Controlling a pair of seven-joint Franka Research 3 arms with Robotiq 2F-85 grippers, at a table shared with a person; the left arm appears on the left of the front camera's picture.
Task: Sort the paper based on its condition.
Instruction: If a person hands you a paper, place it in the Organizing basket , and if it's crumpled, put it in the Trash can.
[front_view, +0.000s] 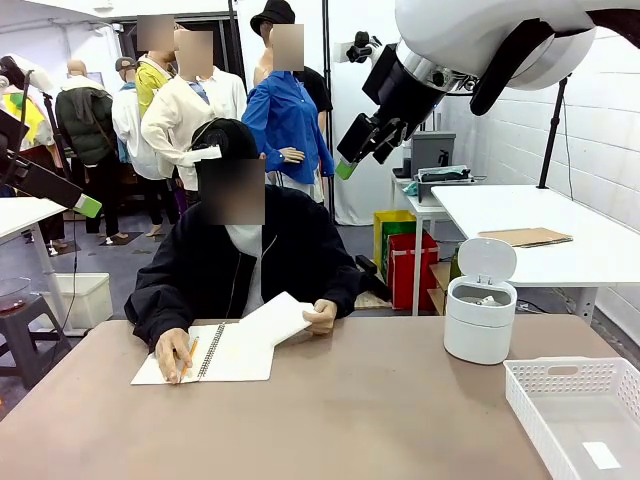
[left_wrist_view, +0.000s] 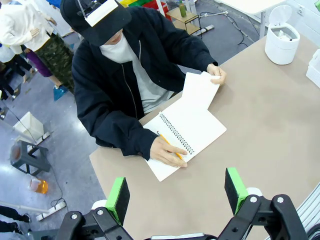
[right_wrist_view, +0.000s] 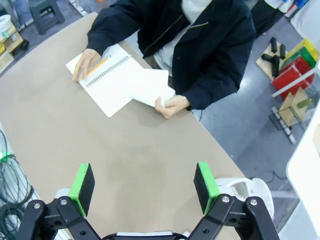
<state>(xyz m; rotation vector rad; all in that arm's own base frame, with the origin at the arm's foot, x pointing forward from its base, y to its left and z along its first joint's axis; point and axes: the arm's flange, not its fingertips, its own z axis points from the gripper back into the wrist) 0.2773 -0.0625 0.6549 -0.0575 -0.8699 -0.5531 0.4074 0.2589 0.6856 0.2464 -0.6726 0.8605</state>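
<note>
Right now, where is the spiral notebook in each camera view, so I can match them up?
Front view: the spiral notebook lies open left of centre, in front of the person.
Left wrist view: spiral notebook at centre, turned diagonally.
Right wrist view: spiral notebook at upper left.
Shared landmark: the white bin, right of centre in the front view, top right in the left wrist view, bottom right in the right wrist view.

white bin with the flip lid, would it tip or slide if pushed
Probably light: the bin looks like thin plastic holding only some crumpled paper. It likely slides on the smooth table if pushed low. Its raised lid may flap shut if bumped.
</note>
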